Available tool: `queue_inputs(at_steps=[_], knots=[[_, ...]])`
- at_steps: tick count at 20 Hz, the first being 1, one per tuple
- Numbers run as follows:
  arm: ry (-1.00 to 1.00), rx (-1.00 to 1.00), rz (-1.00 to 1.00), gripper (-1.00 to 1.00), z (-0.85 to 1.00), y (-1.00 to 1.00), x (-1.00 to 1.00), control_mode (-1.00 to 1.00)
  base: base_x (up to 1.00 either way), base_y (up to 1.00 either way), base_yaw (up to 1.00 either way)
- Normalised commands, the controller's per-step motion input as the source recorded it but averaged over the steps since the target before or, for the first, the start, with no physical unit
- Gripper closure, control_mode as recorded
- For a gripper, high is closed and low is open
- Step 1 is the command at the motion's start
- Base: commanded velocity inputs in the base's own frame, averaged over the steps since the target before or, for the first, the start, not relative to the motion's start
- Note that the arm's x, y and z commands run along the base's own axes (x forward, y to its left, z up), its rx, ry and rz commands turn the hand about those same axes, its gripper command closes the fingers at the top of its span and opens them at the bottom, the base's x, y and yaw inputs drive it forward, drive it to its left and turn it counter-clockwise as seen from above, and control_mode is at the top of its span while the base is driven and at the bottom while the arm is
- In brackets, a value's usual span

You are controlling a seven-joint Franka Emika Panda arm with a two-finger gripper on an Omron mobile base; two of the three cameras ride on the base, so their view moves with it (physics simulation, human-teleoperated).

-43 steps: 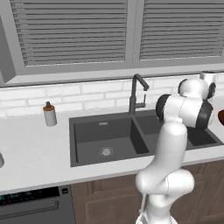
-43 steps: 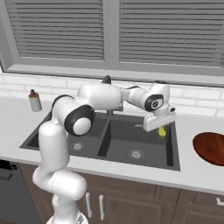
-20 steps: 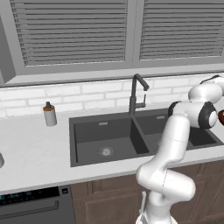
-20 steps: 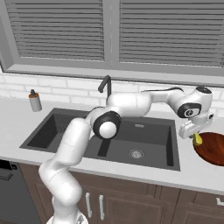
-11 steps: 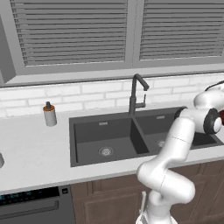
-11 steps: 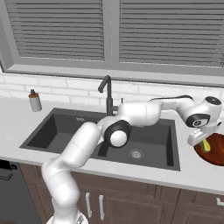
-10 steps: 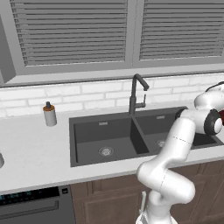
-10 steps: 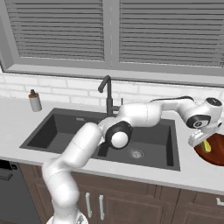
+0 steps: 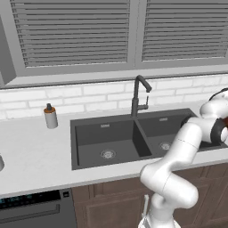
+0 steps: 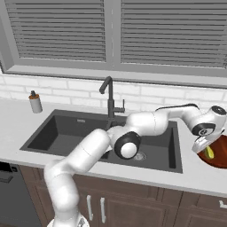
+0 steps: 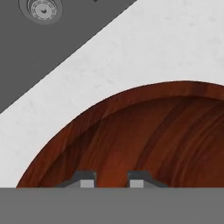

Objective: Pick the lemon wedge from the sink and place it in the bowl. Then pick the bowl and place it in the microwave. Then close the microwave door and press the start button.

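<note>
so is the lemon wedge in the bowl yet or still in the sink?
Out of the sink, over the bowl: the right base view shows the lemon wedge just below the tool. Whether it has been released, cannot tell.

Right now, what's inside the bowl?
The lemon wedge sits low over the bowl, between the hand's fingers. Whether it touches the bottom can't be seen.

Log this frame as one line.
phase: placing | fingers: shut on lemon wedge | position: over bowl | bowl: on counter, right of sink

Bowl [image 10: 219, 156] on counter [image 10: 146, 176] right of sink [image 10: 66, 133], lemon wedge [image 10: 209, 152] held over it
</note>
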Motion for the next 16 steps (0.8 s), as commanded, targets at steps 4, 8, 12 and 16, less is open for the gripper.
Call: queue_inputs(at_steps=[4,8,12,16], knots=[[0.0,0.0,0.03,-1.0,0.0,-0.01,0.19,-1.0,0.0,0.0,0.0],[-0.07,-0.01,0.03,-1.0,0.0,0.12,0.01,-1.0,0.0,0.0,0.0],[-0.15,-0.12,-0.02,-1.0,0.1,0.61,0.0,-1.0,0.0,0.0,0.0],[-0.15,-0.17,-0.16,-1.0,-0.17,1.0,-0.21,-1.0,0.0,0.0,0.0]])
